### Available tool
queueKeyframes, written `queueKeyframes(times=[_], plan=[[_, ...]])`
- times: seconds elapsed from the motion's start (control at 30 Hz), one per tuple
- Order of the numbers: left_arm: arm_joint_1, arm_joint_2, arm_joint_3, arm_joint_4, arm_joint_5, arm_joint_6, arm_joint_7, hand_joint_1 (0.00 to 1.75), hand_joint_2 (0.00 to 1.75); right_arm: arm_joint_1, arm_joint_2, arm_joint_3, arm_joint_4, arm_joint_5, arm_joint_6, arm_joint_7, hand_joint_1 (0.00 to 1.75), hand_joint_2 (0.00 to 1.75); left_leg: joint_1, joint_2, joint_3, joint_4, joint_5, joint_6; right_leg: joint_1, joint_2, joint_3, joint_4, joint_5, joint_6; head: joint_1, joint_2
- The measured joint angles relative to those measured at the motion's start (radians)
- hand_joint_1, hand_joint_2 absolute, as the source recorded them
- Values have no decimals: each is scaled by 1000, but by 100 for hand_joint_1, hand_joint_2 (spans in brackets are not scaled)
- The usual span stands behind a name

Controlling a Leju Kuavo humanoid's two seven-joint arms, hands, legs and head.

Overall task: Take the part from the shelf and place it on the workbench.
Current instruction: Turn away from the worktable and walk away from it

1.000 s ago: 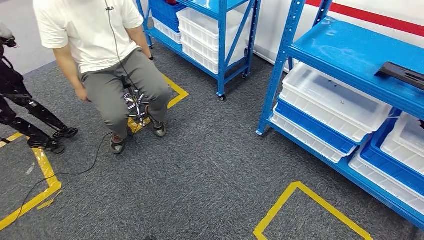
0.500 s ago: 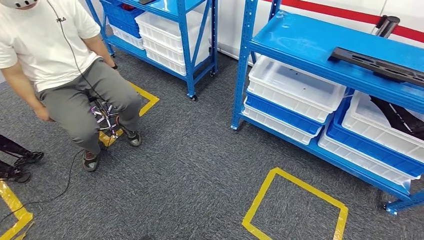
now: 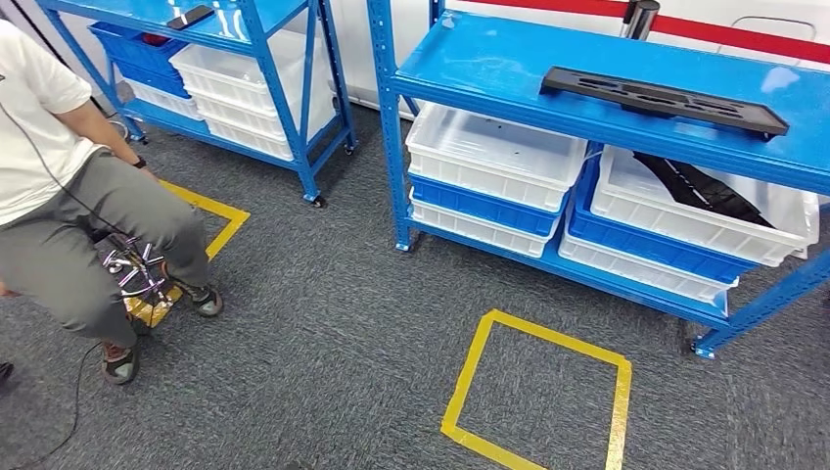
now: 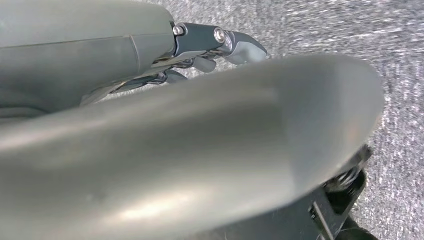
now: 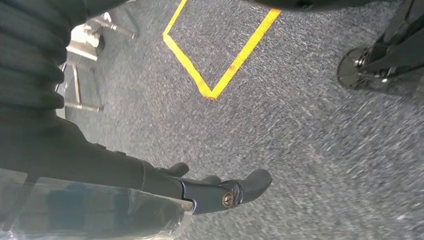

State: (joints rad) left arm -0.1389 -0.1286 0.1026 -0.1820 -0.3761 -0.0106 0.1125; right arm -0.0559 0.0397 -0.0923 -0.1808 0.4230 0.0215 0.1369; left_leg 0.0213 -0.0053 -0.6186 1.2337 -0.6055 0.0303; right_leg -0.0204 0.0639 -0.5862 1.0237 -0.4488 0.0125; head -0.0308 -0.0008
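A long black part (image 3: 664, 100) lies flat on the top board of the blue shelf (image 3: 489, 59) at the far right, well apart from both hands. Below it, two white bins (image 3: 494, 157) sit side by side on blue trays, and the right-hand bin holds another dark, elongated piece (image 3: 707, 188). On the grey carpet just in front of the shelf, a yellow tape square (image 3: 536, 392) marks the floor. A second blue shelf (image 3: 235, 59) with white and blue bins stands at the far left, and near it a seated person (image 3: 69, 206) in a white shirt and grey trousers occupies the left side. The left hand (image 4: 220, 42) hangs over the carpet with its fingers loosely extended and holding nothing. The right hand (image 5: 220, 192) likewise hangs above the carpet, fingers stretched out and empty.
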Motion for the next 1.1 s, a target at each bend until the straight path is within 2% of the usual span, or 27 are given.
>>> queueKeyframes(times=[0.03,0.07,0.13,0.2,0.23,0.3,0.33,0.37,0.4,0.43,0.47,0.5,0.53,0.57,0.6,0.63,0.7,0.73,0.77,0.8,0.87,0.9,0.93,0.97,1.0,1.07,1.1], plan=[[0,0,0,0,-2,1,1,0,0,0,1,0,0,2,0,0,0,175,-6,-21,28,-70,44,18,3,16,0,0,2,-2,0,0],[-1,2,0,0,-4,2,1,0,0,-1,3,0,0,3,0,0,0,175,-13,-48,55,-135,75,36,7,28,-1,0,4,-3,3,0],[-1,5,0,0,-7,3,0,0,0,-1,7,-1,0,7,2,0,0,175,-25,-80,81,-201,97,58,7,48,-6,-1,9,-1,4,0],[-1,4,0,0,-8,7,-7,0,0,0,10,-1,0,9,3,0,0,175,-31,-64,83,-214,102,62,8,69,-16,-6,18,10,3,0],[-1,3,1,0,-9,10,-12,0,0,1,10,-1,0,10,3,0,0,175,-28,-52,86,-226,111,59,11,63,-23,-1,18,13,3,0],[2,1,1,0,-9,14,-21,0,0,1,8,-2,0,12,3,0,0,175,-22,-23,92,-250,129,55,18,18,-53,51,-9,11,8,0],[5,0,1,0,-9,15,-23,0,0,-1,7,-3,0,12,2,1,0,175,-21,-7,92,-255,134,53,18,-14,-77,106,-38,6,12,0],[9,0,1,0,-9,15,-24,0,0,-3,6,-4,0,13,2,1,0,175,-22,8,90,-256,134,54,17,-34,-105,169,-70,4,14,0],[12,-1,1,0,-9,15,-24,0,0,-3,6,-5,0,13,2,1,0,175,-22,26,89,-256,135,52,13,-44,-129,227,-94,7,15,0],[15,-1,1,0,-9,15,-24,0,0,-2,4,-6,0,13,2,1,0,175,-23,42,87,-255,135,51,9,-50,-138,257,-106,14,16,0],[17,-2,1,0,-9,15,-25,0,0,-1,3,-6,0,13,2,1,0,175,-22,57,86,-255,134,48,3,-55,-128,251,-103,25,16,0],[18,-3,1,0,-9,15,-25,0,0,1,1,-6,0,13,2,1,0,175,-20,70,87,-254,134,44,-2,-64,-95,202,-86,39,17,0],[18,-4,1,0,-9,15,-25,0,0,1,0,-6,0,14,2,1,0,175,-19,82,88,-252,132,38,-8,-82,-49,127,-64,52,17,0],[17,-4,1,0,-9,16,-26,0,0,0,-1,-6,0,15,2,1,0,175,-21,94,88,-249,128,30,-10,-104,-8,59,-44,59,18,0],[17,-5,2,0,-9,17,-26,0,0,-2,-1,-6,0,16,2,1,0,175,-23,105,89,-245,124,22,-11,-120,21,10,-29,57,18,0],[17,-5,2,0,-10,18,-27,0,0,-3,-1,-6,0,17,2,1,0,175,-24,114,90,-241,121,14,-10,-129,32,-13,-23,51,17,0],[14,-6,3,0,-11,18,-28,0,0,-3,-1,-7,0,20,2,3,0,175,-23,131,95,-239,119,1,-6,-115,24,-15,-18,31,14,0],[13,-6,4,0,-11,19,-29,0,0,-2,0,-7,0,22,3,4,0,175,-19,129,96,-236,116,-6,-8,-105,23,-16,-16,23,13,0],[11,-7,5,0,-11,18,-32,0,0,-2,0,-7,0,26,3,5,0,175,-15,112,92,-224,103,-14,-12,-97,22,-17,-13,15,11,0],[11,-7,6,0,-12,17,-36,0,0,-2,1,-7,0,31,4,6,0,175,-11,85,80,-193,78,-20,-16,-90,24,-19,-10,7,9,0],[13,-7,9,0,-13,15,-49,0,0,-3,2,-7,0,40,4,7,0,175,-7,28,27,-74,5,-29,-18,-77,21,-19,-5,-2,4,0],[15,-7,11,0,-14,15,-57,0,0,-3,3,-7,0,45,4,7,0,175,-7,16,-4,-7,-24,-31,-16,-71,18,-19,-4,-5,3,0],[17,-7,13,0,-15,18,-66,0,0,-2,3,-7,0,48,4,7,0,175,-7,11,-25,38,-37,-31,-15,-65,16,-18,-3,-6,3,0],[18,-7,14,0,-16,22,-75,0,0,-2,3,-7,0,51,4,7,0,175,-7,10,-31,47,-29,-29,-13,-59,15,-18,-2,-7,3,0],[18,-7,16,0,-18,29,-83,0,0,-1,3,-7,0,52,4,7,0,175,-7,9,-16,16,-2,-25,-12,-54,15,-18,-1,-7,3,0],[17,-6,20,0,-21,42,-95,0,0,-1,5,-7,0,54,4,7,0,175,-9,1,55,-126,68,-12,-9,-45,18,-18,0,-4,4,0],[16,-5,21,0,-23,46,-98,0,0,-1,6,-7,0,54,4,7,0,175,-11,-2,84,-187,91,-5,-7,-42,18,-18,2,-1,4,0]])
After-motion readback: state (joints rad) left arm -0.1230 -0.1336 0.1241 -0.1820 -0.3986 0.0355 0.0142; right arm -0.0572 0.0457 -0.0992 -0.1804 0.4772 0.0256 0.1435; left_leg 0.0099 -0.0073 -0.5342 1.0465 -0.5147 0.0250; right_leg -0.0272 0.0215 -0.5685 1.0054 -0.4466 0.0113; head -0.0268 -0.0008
